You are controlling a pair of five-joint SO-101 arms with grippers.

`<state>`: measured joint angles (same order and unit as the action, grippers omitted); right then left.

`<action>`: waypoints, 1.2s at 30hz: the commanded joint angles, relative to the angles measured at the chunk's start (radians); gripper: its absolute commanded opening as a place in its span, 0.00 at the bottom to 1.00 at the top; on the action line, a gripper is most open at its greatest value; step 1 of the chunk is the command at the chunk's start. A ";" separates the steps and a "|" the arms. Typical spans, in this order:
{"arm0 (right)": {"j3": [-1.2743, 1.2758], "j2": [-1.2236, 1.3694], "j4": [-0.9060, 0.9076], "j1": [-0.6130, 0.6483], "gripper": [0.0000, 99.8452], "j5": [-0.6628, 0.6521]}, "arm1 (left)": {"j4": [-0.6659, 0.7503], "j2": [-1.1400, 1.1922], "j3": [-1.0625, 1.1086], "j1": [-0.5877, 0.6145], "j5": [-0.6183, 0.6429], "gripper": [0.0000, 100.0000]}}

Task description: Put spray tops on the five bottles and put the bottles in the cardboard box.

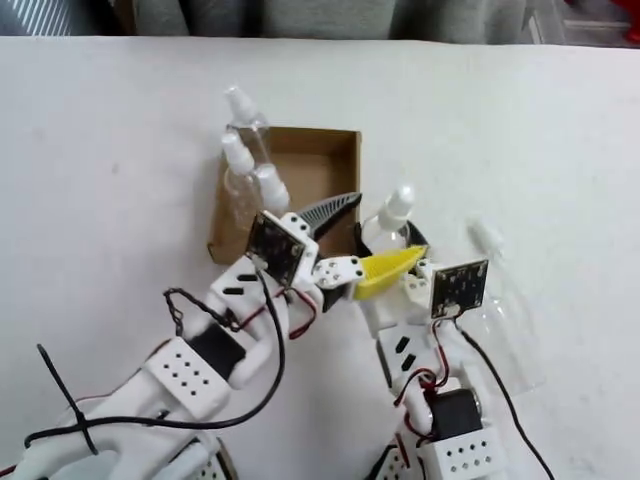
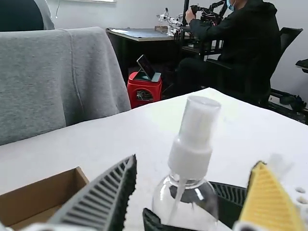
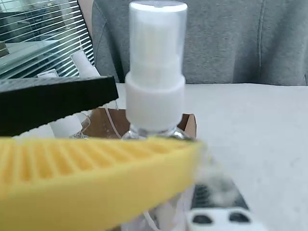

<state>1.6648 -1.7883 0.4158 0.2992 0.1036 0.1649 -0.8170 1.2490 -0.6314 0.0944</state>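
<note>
**A:** Which step are we at?

**B:** The capping of the fourth bottle looks finished. The right gripper (image 2: 187, 207) has its black jaws closed around the body of an upright spray bottle (image 1: 382, 235). The bottle's spray top (image 1: 400, 200) stands above them and seems fully seated.

**A:** And the left gripper (image 1: 390, 226)?

**B:** It's open wide. Its grey and yellow jaws stand on either side of that bottle, and the grey one is well clear of it.

**A:** How far along are we?

**B:** Three bottles (image 1: 240, 160) with tops on lie at the cardboard box (image 1: 315, 160), just beyond the left gripper's grey jaw. A fifth bottle (image 1: 505, 320) lies on the surface (image 1: 120, 150) on the outer side of the right gripper. I can't tell whether its top is attached.

**A:** What's the next move?

**B:** Probably carrying the held bottle into the box. The left gripper would need to close on the neck before the right lets go, or back away so the right has a clear path.
</note>
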 commanded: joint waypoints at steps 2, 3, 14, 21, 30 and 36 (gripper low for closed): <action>-0.034 -0.015 -0.025 -0.008 0.02 0.005 | -0.006 -0.042 -0.049 0.019 -0.005 0.36; -0.034 -0.015 -0.025 -0.008 0.02 0.005 | -0.014 -0.042 -0.049 0.018 -0.005 0.36; -0.034 -0.013 -0.025 -0.008 0.02 0.003 | -0.325 -0.371 -0.087 -0.012 -0.005 0.36; -0.034 -0.013 -0.025 -0.012 0.02 0.003 | -0.396 -0.547 -0.089 0.082 -0.009 0.17; -0.034 -0.013 -0.033 -0.021 0.02 -0.078 | -0.522 -0.722 -0.084 0.390 -0.005 0.04; -0.038 -0.013 -0.165 -0.012 0.02 -0.080 | -0.833 -0.898 -0.078 0.545 -0.005 0.02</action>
<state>1.6648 -1.7883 0.3514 0.2869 0.0437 -0.4703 -1.6026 1.2290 -0.1788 0.0944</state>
